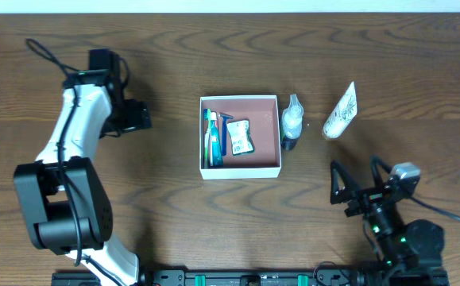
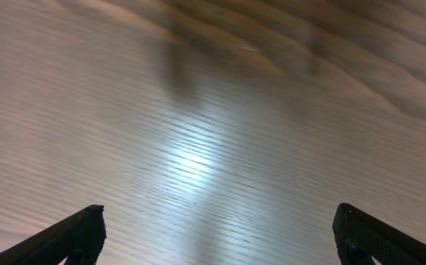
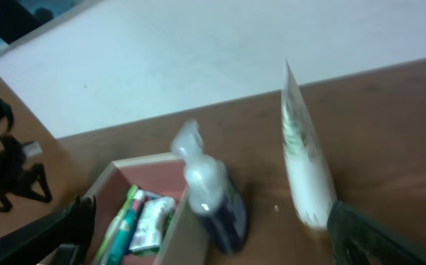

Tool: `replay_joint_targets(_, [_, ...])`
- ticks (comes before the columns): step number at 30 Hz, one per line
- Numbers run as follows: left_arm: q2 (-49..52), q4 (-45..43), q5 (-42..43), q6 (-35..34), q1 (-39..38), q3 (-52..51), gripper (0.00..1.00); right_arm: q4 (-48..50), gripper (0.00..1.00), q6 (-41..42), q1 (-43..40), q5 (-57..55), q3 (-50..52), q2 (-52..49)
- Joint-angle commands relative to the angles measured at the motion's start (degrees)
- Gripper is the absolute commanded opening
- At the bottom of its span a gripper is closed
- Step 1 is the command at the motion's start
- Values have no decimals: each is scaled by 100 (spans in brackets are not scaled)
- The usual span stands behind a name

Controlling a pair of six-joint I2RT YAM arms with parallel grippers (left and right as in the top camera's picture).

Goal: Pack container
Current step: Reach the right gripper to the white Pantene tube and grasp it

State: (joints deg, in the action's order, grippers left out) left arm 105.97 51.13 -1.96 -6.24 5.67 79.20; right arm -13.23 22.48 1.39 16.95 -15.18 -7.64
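The container [image 1: 241,169], a square white-walled box with a reddish-brown inside, sits mid-table and holds a green-blue toothbrush [image 1: 211,139], a razor and a small packet [image 1: 239,137]. It also shows in the right wrist view [image 3: 106,184]. A clear pump bottle with dark liquid [image 1: 291,123] lies just right of the box; it shows in the right wrist view [image 3: 213,195]. A white tube [image 1: 341,112] lies further right, also in the right wrist view [image 3: 304,165]. My left gripper [image 1: 138,116] is open and empty, left of the box, over bare wood [image 2: 213,235]. My right gripper [image 1: 342,193] is open and empty, at the front right [image 3: 209,239].
The wooden table [image 1: 174,222] runs under everything. A white wall [image 3: 198,51] rises behind the table's far edge. My left gripper shows at the far left of the right wrist view.
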Motion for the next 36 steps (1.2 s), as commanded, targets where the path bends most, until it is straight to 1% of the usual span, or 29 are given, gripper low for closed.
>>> replay_joint_targets(1, [-155,20,-90,-50,289,31,98,-168,99,-374,-35,114,-1027,-846])
replay_joint_targets(3, [-155,20,-90,-50,391,31,98,-629,99,-649,-35,7,-1827,-1591])
replay_joint_targets(5, [-155,20,-87,-50,461,31,98,-1290,99,-859,-35,-157,-2704,-2374])
replay_joint_targets(10, [-155,17,-87,-50,492,31,98,-3193,99,-1543,-9,-286,-5410,-4664])
replay_joint_targets(12, [-155,17,-85,-52,492,31,98,-3727,99,-1770,37,-234,-6391,-5427])
replay_joint_targets(15, [-155,20,-85,-50,492,31,98,-4435,99,-1836,39,-267,-7193,-6258])
replay_joint_targets(18, [-155,20,-85,-50,492,31,98,-4498,99,-1880,39,-404,-7375,-6826])
replay_joint_targets(20, [-155,20,-85,-50,492,31,98,-4463,99,-1871,39,-697,-7375,-7123])
replay_joint_targets(22, [-155,20,-85,-50,492,31,98,-4430,99,-1714,31,-1115,-7375,-7490])
replay_joint_targets(25, [-155,20,-85,-50,492,31,98,-4352,99,-1543,11,-1416,-7375,-7903])
replay_joint_targets(27, [-155,20,-85,-50,492,31,98,-4332,94,-1456,7,-1414,-7375,-8164])
replay_joint_targets(30, [-155,20,-87,-50,492,31,98,-4350,82,-1403,7,-1392,-7372,-8454])
replay_joint_targets(32, [-155,20,-85,-50,492,31,98,-4404,78,-1263,7,-1390,-7372,-8614])
replay_joint_targets(36, [-155,20,-87,-50,492,31,98,-4603,64,-1001,15,-1340,-7372,-8813])
